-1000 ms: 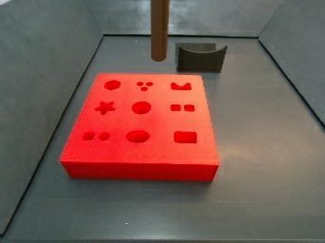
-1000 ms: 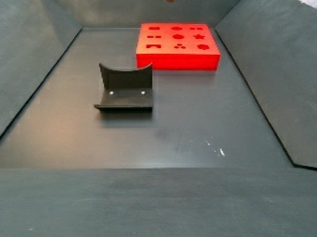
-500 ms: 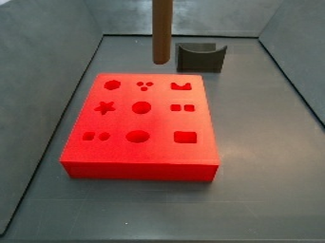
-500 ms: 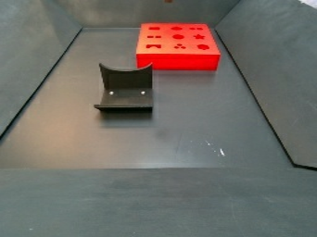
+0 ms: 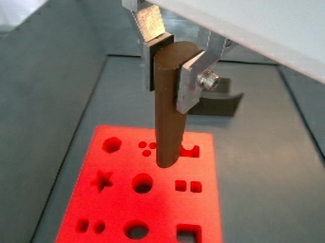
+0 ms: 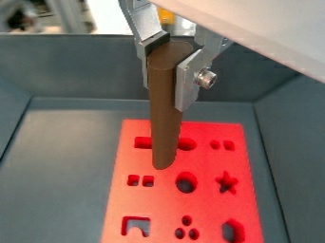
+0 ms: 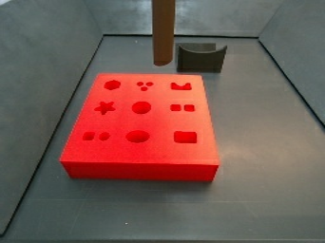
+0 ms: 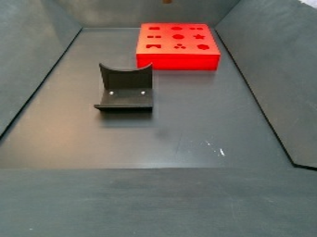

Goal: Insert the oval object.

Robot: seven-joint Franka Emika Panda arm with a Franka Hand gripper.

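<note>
My gripper (image 5: pixel 169 71) is shut on the upper part of the oval object (image 5: pixel 165 133), a long dark brown peg that hangs upright between the silver fingers; both wrist views show it (image 6: pixel 162 123). In a side view only the peg (image 7: pixel 162 38) shows, held in the air above the back edge of the red block (image 7: pixel 140 169); the gripper is out of that frame. The block has several shaped holes in its top, seen below the peg in both wrist views (image 5: pixel 210 190) (image 6: pixel 159 204). The peg's tip is above the block, apart from it.
A dark grey curved holder (image 7: pixel 200 57) stands on the floor behind the red block and also shows in a side view (image 8: pixel 124 88) and a wrist view (image 5: pixel 222 100). Grey walls slope up around the dark floor. The red block (image 8: pixel 180 61) sits at the far end.
The peg has shifted slightly to the right and a little lower in the side view over the last second. It has kept turning for the last half second.
</note>
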